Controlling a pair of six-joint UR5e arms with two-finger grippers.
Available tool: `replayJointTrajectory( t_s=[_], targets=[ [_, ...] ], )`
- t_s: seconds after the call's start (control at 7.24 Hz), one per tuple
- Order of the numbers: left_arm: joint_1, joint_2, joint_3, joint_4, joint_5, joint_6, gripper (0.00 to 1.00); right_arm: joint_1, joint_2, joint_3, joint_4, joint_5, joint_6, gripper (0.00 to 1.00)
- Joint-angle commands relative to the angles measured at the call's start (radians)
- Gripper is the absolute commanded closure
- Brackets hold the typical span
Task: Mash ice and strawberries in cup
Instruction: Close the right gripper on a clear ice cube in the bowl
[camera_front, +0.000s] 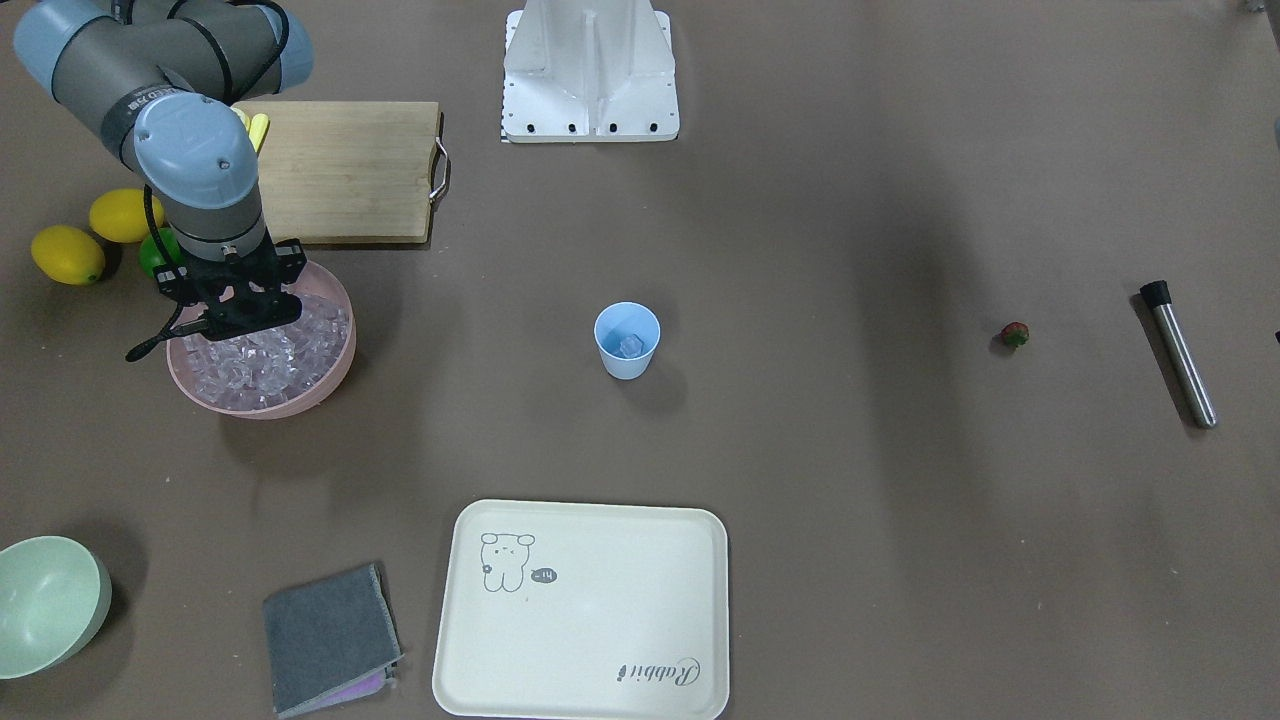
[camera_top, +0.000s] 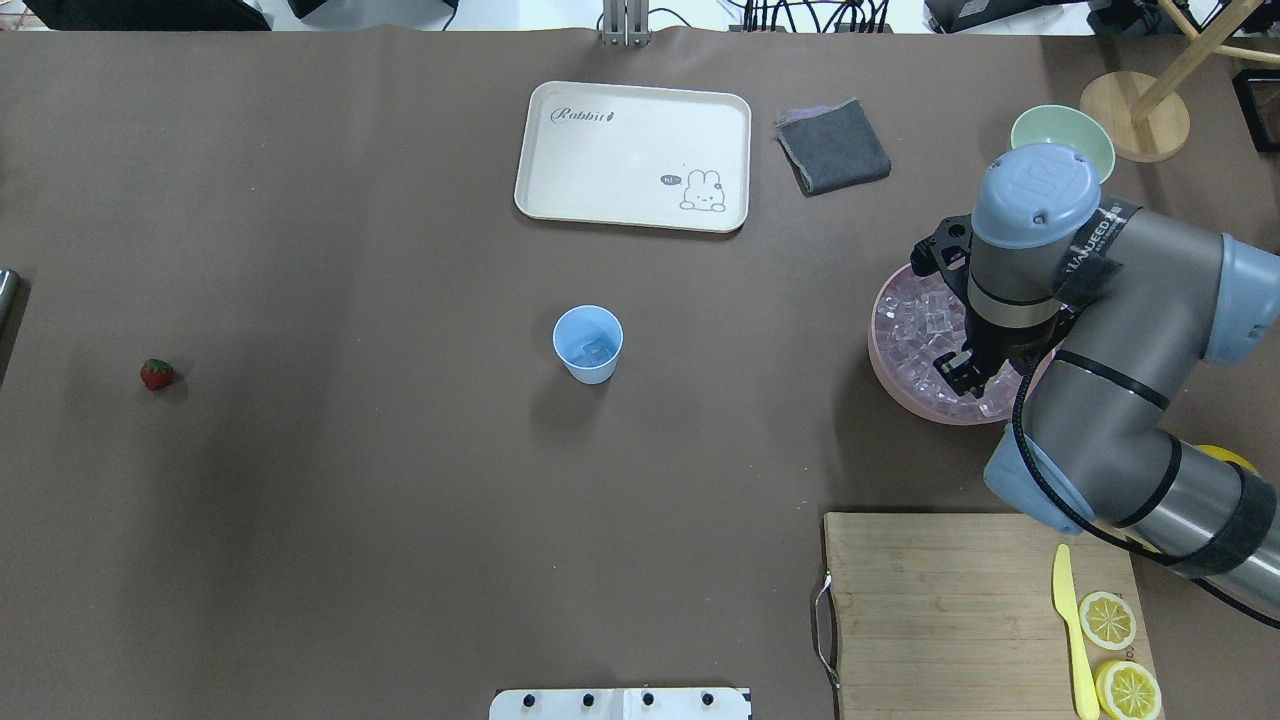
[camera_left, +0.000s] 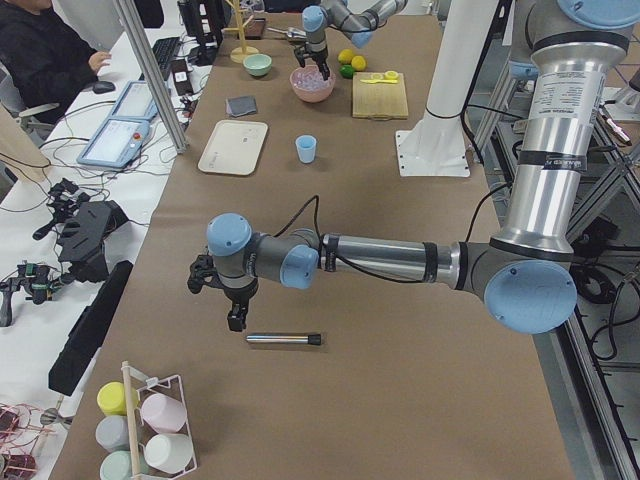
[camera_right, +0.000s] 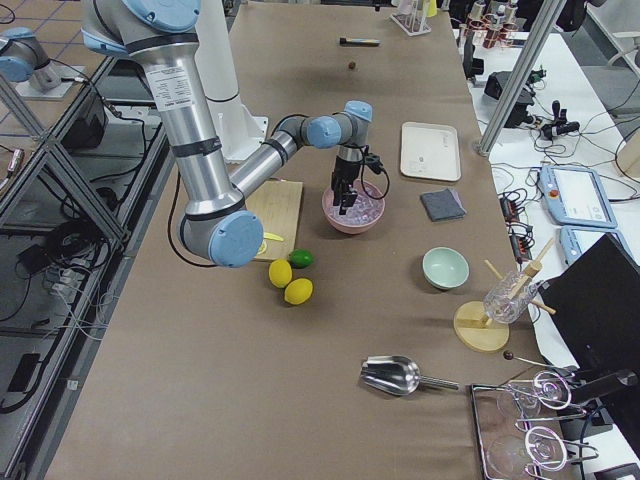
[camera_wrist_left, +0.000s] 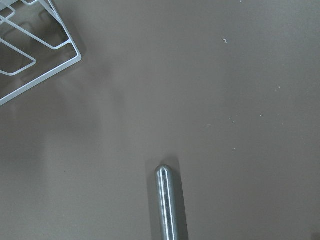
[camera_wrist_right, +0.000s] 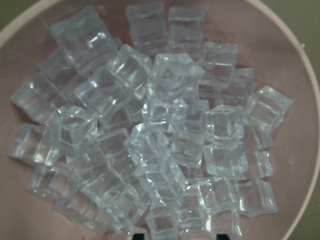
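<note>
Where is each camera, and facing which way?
Exterior front-facing: across the table, facing robot's base; right arm over pink bowl.
Overhead exterior: behind robot, looking forward and down; right arm.
Exterior left: robot's left table end; left arm near, by muddler.
Exterior right: opposite end; right arm near.
Left wrist: down at muddler; no arm.
Right wrist: down into ice; no arm.
Shared: front-facing and overhead both show cup.
</note>
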Motion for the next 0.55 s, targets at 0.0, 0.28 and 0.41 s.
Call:
replayJointTrajectory(
  t_s=[0.0, 0.28, 0.41],
  targets=[
    [0.001, -0.007, 0.001, 0.0, 0.0, 0.0, 0.02, -0.013, 0.001, -0.003, -0.002, -0.037, -0.039, 0.5],
    [0.012, -0.011, 0.001, 0.0, 0.0, 0.0, 0.02, -0.021, 0.001, -0.015, 0.0, -0.051, -0.079, 0.51],
    [0.016, -0.011, -0.001, 0.0, 0.0, 0.0, 0.02, -0.025, 0.006, -0.024, 0.0, -0.065, -0.079, 0.51]
  ],
)
